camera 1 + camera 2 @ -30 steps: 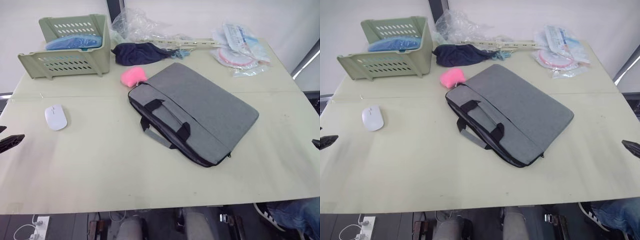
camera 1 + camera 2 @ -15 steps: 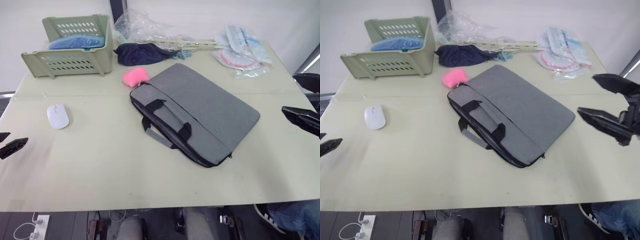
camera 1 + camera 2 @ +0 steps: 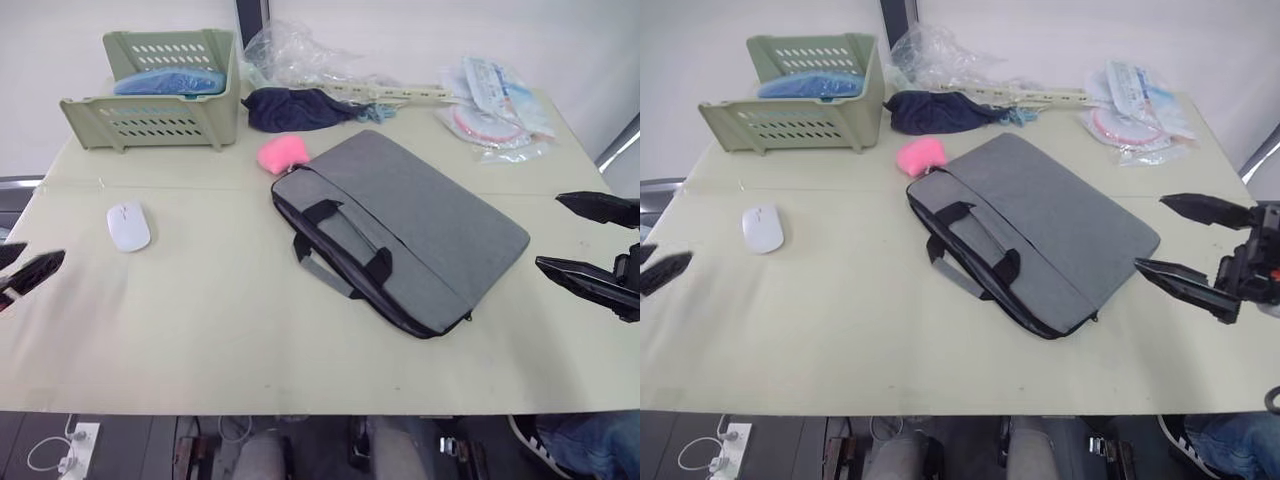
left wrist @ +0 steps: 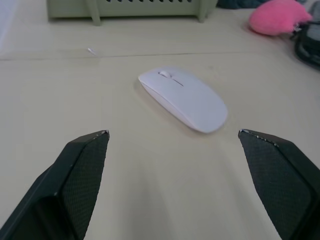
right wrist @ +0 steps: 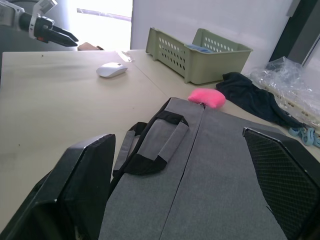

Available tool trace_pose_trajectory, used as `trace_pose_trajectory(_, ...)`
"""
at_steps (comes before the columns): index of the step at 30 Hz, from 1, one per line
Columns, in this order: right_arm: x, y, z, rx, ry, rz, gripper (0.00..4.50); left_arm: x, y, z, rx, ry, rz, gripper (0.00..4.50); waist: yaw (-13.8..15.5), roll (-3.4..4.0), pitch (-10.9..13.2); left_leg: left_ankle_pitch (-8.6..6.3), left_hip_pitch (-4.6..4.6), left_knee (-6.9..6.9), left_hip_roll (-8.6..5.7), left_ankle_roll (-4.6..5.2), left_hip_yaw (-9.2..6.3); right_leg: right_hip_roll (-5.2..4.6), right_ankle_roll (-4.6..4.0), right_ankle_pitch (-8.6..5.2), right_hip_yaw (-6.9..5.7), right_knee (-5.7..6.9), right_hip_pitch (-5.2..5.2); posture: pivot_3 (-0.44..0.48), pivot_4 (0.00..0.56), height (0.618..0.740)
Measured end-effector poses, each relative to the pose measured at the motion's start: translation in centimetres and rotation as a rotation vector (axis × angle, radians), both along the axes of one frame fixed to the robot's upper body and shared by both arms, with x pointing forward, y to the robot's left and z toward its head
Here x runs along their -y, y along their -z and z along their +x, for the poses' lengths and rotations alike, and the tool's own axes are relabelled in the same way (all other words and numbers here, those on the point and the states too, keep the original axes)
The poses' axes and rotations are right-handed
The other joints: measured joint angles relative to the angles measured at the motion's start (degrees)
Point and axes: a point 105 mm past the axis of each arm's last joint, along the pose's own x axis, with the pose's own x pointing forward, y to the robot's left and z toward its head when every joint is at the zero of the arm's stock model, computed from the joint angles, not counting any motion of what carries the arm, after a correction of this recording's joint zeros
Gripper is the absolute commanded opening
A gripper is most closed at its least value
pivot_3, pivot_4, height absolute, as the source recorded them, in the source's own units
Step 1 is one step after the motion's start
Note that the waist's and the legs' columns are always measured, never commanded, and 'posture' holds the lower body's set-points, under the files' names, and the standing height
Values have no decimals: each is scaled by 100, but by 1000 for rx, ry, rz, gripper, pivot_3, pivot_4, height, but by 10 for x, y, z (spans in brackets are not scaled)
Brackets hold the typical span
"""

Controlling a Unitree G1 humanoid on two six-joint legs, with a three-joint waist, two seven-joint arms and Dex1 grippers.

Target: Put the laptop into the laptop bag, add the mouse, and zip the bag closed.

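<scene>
Two grippers sit at opposite edges of the table (image 3: 200,330), and both hold nothing. At nine o'clock, the left gripper (image 3: 22,270) hovers at the table's edge with its fingers spread wide; its wrist view shows the mouse (image 4: 183,98) lying ahead of the gap between the fingertips, untouched. The mouse rests flat on the table at about ten o'clock from the table's centre, well apart from the bag. At eleven o'clock stands a pale green basket (image 3: 150,118) with a blue item (image 3: 168,81) inside. Toward twelve o'clock lie a dark navy cloth bundle (image 3: 295,107) and crumpled clear plastic (image 3: 300,55), with a pink plush charm (image 3: 284,154) just below, touching the bag's left corner. The laptop bag (image 3: 400,230) lies flat and skewed across the middle of the table, its black handles (image 3: 345,240) toward the near side. At one o'clock sit some plastic-wrapped packets (image 3: 495,95). At three o'clock, the right gripper (image 3: 1188,240) hovers just beside the bag's right corner, fingers wide apart and pointing toward the bag.
</scene>
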Motion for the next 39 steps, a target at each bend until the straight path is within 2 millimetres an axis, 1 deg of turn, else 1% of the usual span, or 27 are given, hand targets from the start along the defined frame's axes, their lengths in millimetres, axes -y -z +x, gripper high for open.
trace_pose_trajectory(1,0,0,0,0,1,-1,4462,10,0,6,2,-23,-3,4466,-2,0,0,0,0,1,-3,0,-2,-5,0,0,-1,7,0,0,150,740)
trace_pose_trajectory(3,1,1,0,-1,6,-4,4462,21,0,12,-12,-72,2,4466,-1,-1,0,0,1,1,-4,0,-9,-6,0,0,-2,8,0,0,150,740)
trace_pose_trajectory(5,2,1,1,5,12,-6,4462,41,-2,25,-30,-131,11,4466,21,-2,-1,0,1,5,-11,0,-22,-10,1,0,-1,12,1,0,150,740)
trace_pose_trajectory(8,2,1,1,8,12,-7,4462,56,1,33,-84,-178,66,4466,24,-3,-2,0,1,8,-12,0,-22,-10,1,0,-2,14,1,0,150,740)
trace_pose_trajectory(11,3,1,1,7,19,-13,4462,69,6,42,-134,-224,38,4466,29,-2,-2,1,2,11,-13,0,-22,-9,1,0,-2,15,3,0,150,740)
trace_pose_trajectory(13,3,2,2,14,22,-10,4462,74,9,50,-130,-288,23,4466,41,-4,-3,1,-1,18,-13,0,-23,-8,1,0,-3,11,6,0,150,740)
trace_pose_trajectory(15,3,2,3,20,24,-5,4462,76,12,55,-128,-345,17,4466,54,-4,-2,1,-2,24,-13,0,-23,-8,1,0,-4,14,6,0,150,740)
trace_pose_trajectory(20,2,1,5,36,33,-7,4462,79,5,69,-90,-451,-3,4466,125,-4,-3,1,-5,39,-13,0,-20,-8,1,0,-4,17,8,0,150,740)
trace_pose_trajectory(24,2,1,7,39,46,-12,4462,73,18,75,-130,-514,2,4466,139,-4,-3,0,-17,57,-13,0,-16,-8,1,0,-12,20,8,0,150,740)
trace_pose_trajectory(26,2,2,7,38,46,-13,4462,70,20,81,-137,-530,-4,4466,148,-4,-3,1,-22,63,-13,0,-20,-8,1,1,-14,21,8,0,150,740)
trace_pose_trajectory(30,1,3,7,35,45,-11,4462,70,19,90,-122,-531,-16,4466,166,-5,-3,1,-23,68,-15,0,-24,-11,2,1,-17,22,11,0,150,740)
trace_pose_trajectory(35,2,5,8,27,60,-11,4462,88,27,104,-135,-472,-41,4466,154,-6,-3,1,-28,69,-15,0,-30,-11,3,2,-28,20,13,0,150,740)
trace_pose_trajectory(39,3,6,8,26,67,-13,4462,92,24,108,-125,-475,-30,4466,146,-6,-4,1,-27,68,-14,0,-35,-11,2,2,-32,22,13,0,150,740)
